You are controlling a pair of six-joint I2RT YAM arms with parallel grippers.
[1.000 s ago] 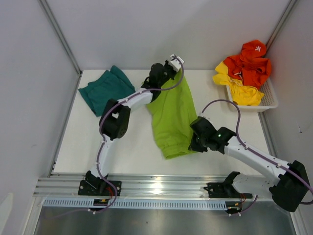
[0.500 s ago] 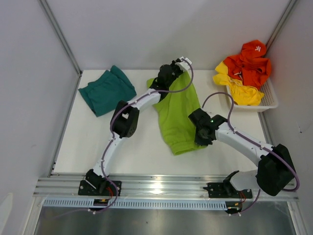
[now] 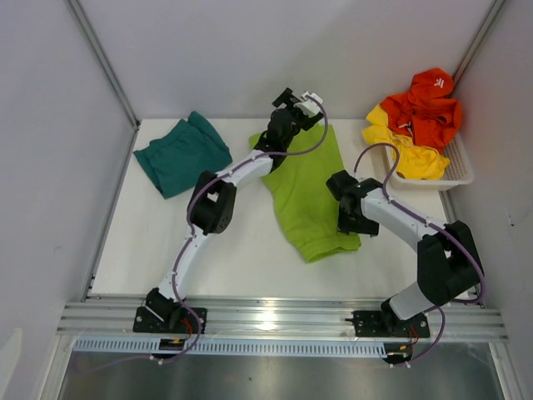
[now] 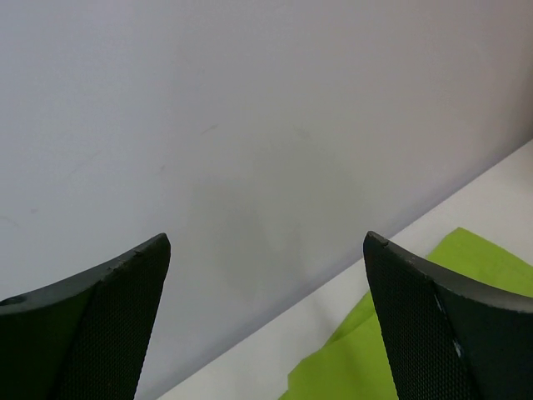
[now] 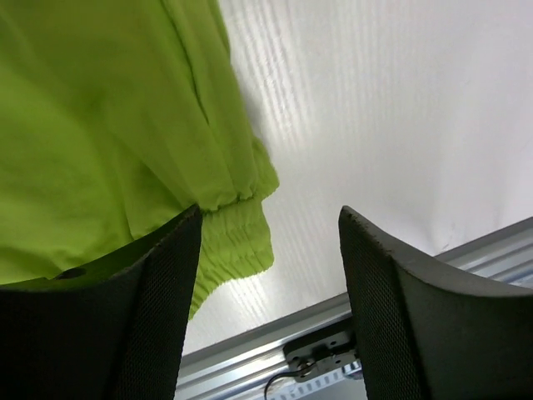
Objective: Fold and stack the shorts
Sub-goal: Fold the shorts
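The lime green shorts (image 3: 310, 190) lie spread on the table's middle, waistband toward the near edge. The teal shorts (image 3: 180, 154) sit folded at the back left. My left gripper (image 3: 291, 102) hovers over the lime shorts' far end by the back wall. In the left wrist view it (image 4: 266, 242) is open, nothing between its fingers, the lime fabric (image 4: 366, 354) below. My right gripper (image 3: 351, 218) stands at the shorts' near right corner. In the right wrist view it (image 5: 269, 212) is open, with the lime elastic waistband (image 5: 237, 237) beside the left finger (image 5: 158, 292).
A white basket (image 3: 460, 170) at the back right holds orange (image 3: 429, 104) and yellow (image 3: 408, 150) clothes. The back wall (image 4: 250, 125) stands close behind the left gripper. A metal rail (image 3: 275, 317) runs along the near edge.
Both grippers went from shut to open and let go of the lime shorts. The shorts were carried to the right and now lie flat.
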